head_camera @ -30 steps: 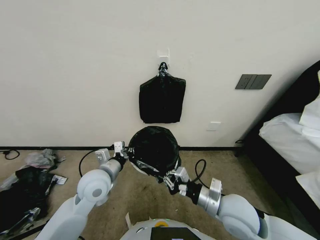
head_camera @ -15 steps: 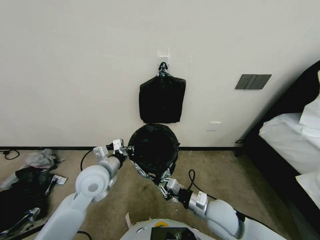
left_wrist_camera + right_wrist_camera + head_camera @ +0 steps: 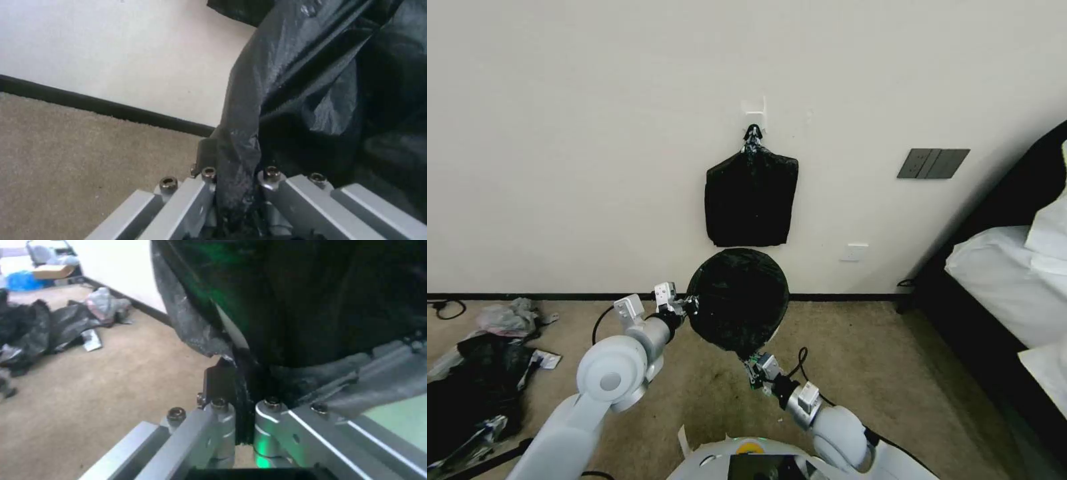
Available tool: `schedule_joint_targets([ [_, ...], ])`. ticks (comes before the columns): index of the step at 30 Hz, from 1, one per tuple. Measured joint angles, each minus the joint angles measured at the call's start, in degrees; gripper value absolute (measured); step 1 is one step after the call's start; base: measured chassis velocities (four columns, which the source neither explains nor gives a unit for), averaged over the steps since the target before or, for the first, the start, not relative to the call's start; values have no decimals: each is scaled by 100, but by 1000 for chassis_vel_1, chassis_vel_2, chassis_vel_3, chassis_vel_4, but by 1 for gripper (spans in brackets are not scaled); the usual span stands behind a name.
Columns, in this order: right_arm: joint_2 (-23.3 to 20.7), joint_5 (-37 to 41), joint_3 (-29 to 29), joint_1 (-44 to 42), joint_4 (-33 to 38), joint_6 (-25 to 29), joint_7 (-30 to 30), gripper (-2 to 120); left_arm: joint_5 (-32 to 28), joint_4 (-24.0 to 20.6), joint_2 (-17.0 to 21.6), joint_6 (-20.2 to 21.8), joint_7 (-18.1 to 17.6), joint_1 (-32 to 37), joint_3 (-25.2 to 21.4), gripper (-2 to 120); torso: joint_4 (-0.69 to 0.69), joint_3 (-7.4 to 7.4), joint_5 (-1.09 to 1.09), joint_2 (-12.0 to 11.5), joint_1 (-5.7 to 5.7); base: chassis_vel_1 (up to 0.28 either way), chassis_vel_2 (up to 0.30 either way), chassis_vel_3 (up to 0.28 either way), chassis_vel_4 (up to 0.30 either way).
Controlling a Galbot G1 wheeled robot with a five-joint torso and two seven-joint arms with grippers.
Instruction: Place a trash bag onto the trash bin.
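The glossy black trash bag (image 3: 737, 297) is stretched round over the mouth of the trash bin, which stands on the carpet against the wall. Of the trash bin, a pale green-tinted stretch of wall (image 3: 396, 421) shows below the film. My left gripper (image 3: 686, 307) is shut on the bag's edge at the bin's left side; up close its fingers (image 3: 236, 166) pinch a bunched fold of bag (image 3: 276, 83). My right gripper (image 3: 754, 363) is shut on the near edge, low at the bin's front, with the film (image 3: 195, 330) clamped between its fingers (image 3: 242, 390).
A flat sheaf of black bags (image 3: 752, 197) hangs from a clip on the wall just above the bin. A heap of black plastic and scraps (image 3: 474, 373) lies on the carpet at the left. A bed (image 3: 1014, 287) fills the right side. Cables trail behind both wrists.
My right gripper has moved down and back toward me, drawing the bag's near edge lower over the bin's front. A thin white strip of bin still shows at its lower right edge. The left gripper has barely moved.
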Motion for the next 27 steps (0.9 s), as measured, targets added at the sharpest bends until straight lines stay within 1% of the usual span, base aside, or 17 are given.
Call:
schedule_joint_targets([
  [1, 0, 0, 0, 0, 0, 0, 0, 0, 0, 0, 0, 0, 0, 0, 0, 1, 0, 0, 0, 0, 0, 0, 0, 0, 0],
  [4, 102, 498, -6, 78, -143, -119, 125, 0, 0, -61, 0, 23, 2, 108, -36, 1, 0, 0, 0, 0, 0, 0, 0, 0, 0],
  [9, 150, 818, 15, 114, -246, -237, 175, 0, 3, -106, 15, 55, 6, 201, -55, 1, 0, 0, 0, 0, 0, 0, 0, 0, 0],
  [17, 129, 880, 50, 44, -337, -280, 170, 0, 3, -110, 46, 73, 6, 216, -81, 1, 0, 0, 0, 0, 0, 0, 0, 0, 0],
  [25, 122, 886, 70, -14, -279, -302, 162, 0, 20, -110, 19, 74, 6, 278, -88, 1, 0, 0, 0, 0, 0, 0, 0, 0, 0],
  [26, 122, 884, 83, -48, -238, -302, 160, 1, 22, -89, 17, 74, 8, 277, -89, 1, 0, 0, 0, 0, 0, 0, 0, 0, 0],
  [27, 119, 879, 94, -90, -203, -301, 157, 5, 25, -58, 17, 74, 9, 266, -89, 1, 0, 0, 0, 0, 0, 0, 0, 0, 0],
])
